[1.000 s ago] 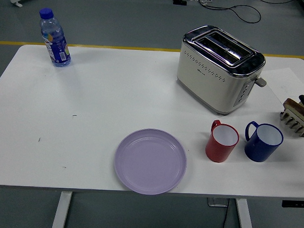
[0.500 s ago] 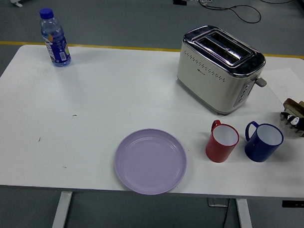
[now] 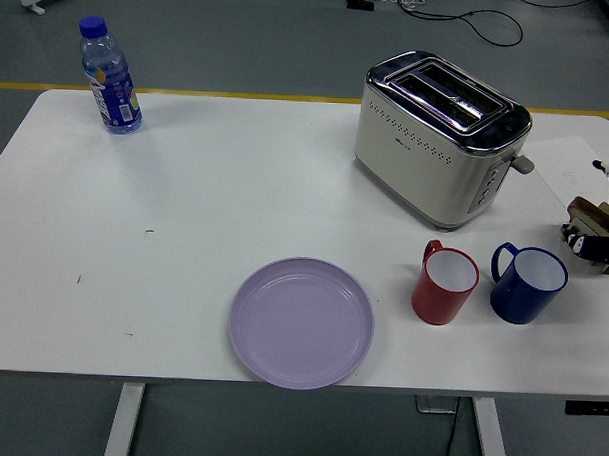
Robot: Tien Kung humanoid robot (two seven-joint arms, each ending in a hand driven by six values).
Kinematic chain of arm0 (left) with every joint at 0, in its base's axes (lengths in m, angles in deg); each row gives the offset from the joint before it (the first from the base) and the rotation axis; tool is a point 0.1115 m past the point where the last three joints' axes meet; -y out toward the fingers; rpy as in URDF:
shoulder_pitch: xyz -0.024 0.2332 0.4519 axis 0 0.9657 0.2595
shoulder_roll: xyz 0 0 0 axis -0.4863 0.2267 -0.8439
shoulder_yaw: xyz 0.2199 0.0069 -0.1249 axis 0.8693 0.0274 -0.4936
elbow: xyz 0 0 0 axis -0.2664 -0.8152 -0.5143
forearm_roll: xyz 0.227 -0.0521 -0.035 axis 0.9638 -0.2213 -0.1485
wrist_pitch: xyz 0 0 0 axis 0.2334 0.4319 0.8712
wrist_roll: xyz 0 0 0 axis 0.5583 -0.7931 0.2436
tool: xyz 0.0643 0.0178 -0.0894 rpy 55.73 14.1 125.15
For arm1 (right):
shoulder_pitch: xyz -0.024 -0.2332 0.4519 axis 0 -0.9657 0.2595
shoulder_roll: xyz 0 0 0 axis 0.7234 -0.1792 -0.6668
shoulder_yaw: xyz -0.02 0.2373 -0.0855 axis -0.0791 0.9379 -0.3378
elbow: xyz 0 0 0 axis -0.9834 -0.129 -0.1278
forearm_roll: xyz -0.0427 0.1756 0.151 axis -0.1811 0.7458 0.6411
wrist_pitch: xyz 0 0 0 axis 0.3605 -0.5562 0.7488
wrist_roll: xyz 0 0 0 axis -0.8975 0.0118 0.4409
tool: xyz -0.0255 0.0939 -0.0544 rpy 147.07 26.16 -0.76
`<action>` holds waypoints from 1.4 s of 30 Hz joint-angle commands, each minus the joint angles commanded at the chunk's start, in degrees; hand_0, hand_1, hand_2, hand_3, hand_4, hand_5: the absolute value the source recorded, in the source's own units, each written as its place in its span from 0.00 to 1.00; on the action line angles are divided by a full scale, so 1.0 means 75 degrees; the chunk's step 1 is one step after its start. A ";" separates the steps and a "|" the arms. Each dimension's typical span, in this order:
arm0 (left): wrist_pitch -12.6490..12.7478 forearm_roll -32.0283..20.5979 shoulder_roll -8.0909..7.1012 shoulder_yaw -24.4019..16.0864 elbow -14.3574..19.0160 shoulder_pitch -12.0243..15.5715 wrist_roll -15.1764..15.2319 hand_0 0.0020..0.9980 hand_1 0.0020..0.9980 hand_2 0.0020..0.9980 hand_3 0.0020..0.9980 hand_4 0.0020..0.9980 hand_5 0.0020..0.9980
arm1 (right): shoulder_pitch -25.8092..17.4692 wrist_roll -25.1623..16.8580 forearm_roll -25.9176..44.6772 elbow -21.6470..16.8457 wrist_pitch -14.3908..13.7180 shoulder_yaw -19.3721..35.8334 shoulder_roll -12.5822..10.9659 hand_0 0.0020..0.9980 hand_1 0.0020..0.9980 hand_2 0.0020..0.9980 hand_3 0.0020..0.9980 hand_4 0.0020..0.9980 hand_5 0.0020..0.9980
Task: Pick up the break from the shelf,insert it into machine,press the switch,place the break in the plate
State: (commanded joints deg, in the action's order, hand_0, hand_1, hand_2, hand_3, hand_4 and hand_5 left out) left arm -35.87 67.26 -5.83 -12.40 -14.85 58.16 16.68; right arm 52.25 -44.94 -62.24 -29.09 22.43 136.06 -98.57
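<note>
- A white counter [image 3: 185, 204] is standing on a grey floor; the cream toaster with chrome top [image 3: 440, 135] is sitting far right.
- At the right edge, the right hand [image 3: 607, 221] is reaching the brown bread rack [image 3: 590, 236]; its grip cannot be told.
- Risk: bread, barely visible, slipping, or knocking the blue mug [image 3: 526, 283] beside the rack.

One high head view looks forward and down over the table [image 3: 186, 184], perhaps from moderate distance.

Lab: taped floor [image 3: 189, 92], cables [image 3: 472, 19]
</note>
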 joint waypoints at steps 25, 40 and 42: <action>0.0023 -0.0183 0.0000 0.0174 0.0000 -0.0018 -0.0022 0.61 0.47 0.44 0.56 0.32 0.93 | 0.1376 0.1641 0.0000 0.1433 0.0393 -0.0685 -0.0105 0.63 0.62 0.61 0.73 0.82 0.12; 0.0041 -0.0323 0.0000 0.0295 0.0000 -0.0033 -0.0022 0.61 0.47 0.44 0.56 0.32 0.93 | 0.1821 0.2070 0.0000 0.2039 0.0041 -0.1315 -0.0228 0.49 0.50 0.50 0.62 0.73 0.12; 0.0048 -0.0351 0.0000 0.0312 0.0000 -0.0034 -0.0023 0.61 0.47 0.44 0.56 0.32 0.93 | 0.1861 0.2070 0.0000 0.2120 -0.0071 -0.1379 -0.0239 0.49 0.50 0.50 0.62 0.73 0.12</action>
State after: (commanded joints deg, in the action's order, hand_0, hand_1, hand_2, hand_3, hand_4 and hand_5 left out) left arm -35.51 64.63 -5.83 -10.06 -14.85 57.90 16.51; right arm 66.20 -29.41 -62.24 -13.19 21.89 125.71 -100.36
